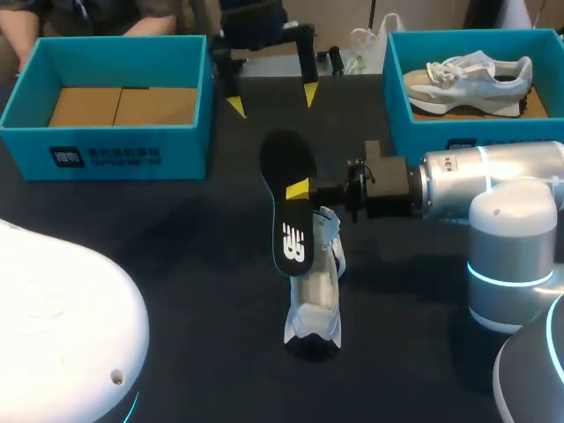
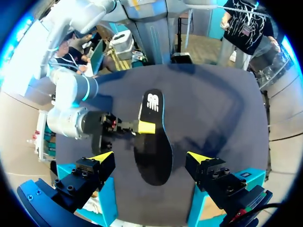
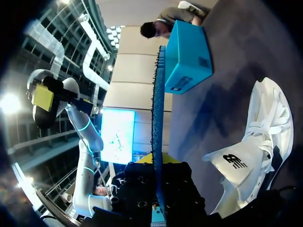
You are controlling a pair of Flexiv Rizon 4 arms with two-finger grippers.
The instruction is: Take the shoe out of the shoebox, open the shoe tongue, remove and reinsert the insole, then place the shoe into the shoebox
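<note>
The left claw point(image 1: 273, 100) is hanging spread wide and empty above the far middle of the dark desk point(image 1: 176, 247), just beyond the work. In front of it, a long black foam insole point(image 1: 286, 216) with a white logo at one end is being held up off the desk, its logo end pointing down toward the shoe. Just below it, a white lace-up sneaker point(image 1: 315, 300) is resting on the desk, with its tongue pulled up out of the laces. Coming in from the right, the right claw point(image 1: 298, 189) is pinching the insole across its middle.

The insole is out, so putting it back appears to be the step in hand. To do it well, the right arm is likely needing to aim one end of the insole into the shoe's opening and slide it in flat. The empty left claw could be steadying the shoe, which looks light enough to slip or tip.

At the far left, an open teal cardboard shoebox point(image 1: 106, 141) is holding only brown cardboard packing point(image 1: 123, 106). At the far right, a second open teal shoebox point(image 1: 414, 132) is holding another pale sneaker point(image 1: 467, 79).
</note>
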